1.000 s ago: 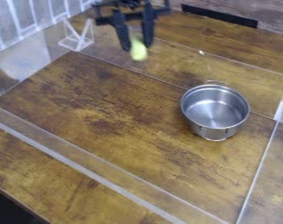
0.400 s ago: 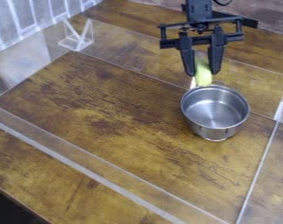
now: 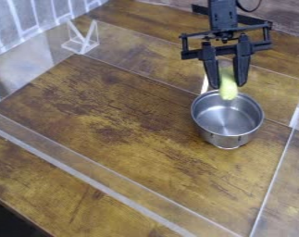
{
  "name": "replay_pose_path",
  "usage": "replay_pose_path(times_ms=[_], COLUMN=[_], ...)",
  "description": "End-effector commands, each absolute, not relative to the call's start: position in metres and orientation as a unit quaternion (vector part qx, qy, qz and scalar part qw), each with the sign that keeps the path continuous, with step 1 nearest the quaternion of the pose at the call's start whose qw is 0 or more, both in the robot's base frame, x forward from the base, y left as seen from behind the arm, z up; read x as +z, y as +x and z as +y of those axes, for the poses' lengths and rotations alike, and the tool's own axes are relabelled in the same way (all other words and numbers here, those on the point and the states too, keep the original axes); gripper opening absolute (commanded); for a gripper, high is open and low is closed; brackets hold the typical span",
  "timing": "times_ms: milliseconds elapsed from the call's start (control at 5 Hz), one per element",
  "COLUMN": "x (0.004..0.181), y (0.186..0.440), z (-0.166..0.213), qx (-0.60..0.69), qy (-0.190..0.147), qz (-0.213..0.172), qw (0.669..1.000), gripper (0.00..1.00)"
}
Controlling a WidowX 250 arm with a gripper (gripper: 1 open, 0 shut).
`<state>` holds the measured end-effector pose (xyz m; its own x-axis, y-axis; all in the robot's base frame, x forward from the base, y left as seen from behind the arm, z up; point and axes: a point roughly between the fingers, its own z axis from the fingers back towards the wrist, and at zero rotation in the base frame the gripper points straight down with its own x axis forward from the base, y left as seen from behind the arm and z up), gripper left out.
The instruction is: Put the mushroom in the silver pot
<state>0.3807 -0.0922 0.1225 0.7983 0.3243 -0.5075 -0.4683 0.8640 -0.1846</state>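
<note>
Nearest on the wooden table [image 3: 102, 120] stands the silver pot [image 3: 227, 118], its inside bare. Just above its far rim hangs the gripper [image 3: 226, 81], fingers pinching the mushroom [image 3: 226, 88] (yellow-green, held roughly upright). This looks like the carry's end; next, I judge, centre over the pot, lower, and let go.

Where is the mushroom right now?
The mushroom is in the gripper, in the air just over the back rim of the silver pot, at the picture's right.
</note>
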Motion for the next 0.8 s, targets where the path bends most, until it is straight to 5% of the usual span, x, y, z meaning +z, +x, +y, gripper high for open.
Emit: replay_pose_path(times_ms=[0, 600], x=[0.141, 0.111], y=[0.374, 0.375], z=[-0.1, -0.106], qx=[0.197, 0.205], qy=[-0.163, -0.15], qz=[0.211, 0.229], qw=[0.943, 0.94], gripper=[1.0, 1.0])
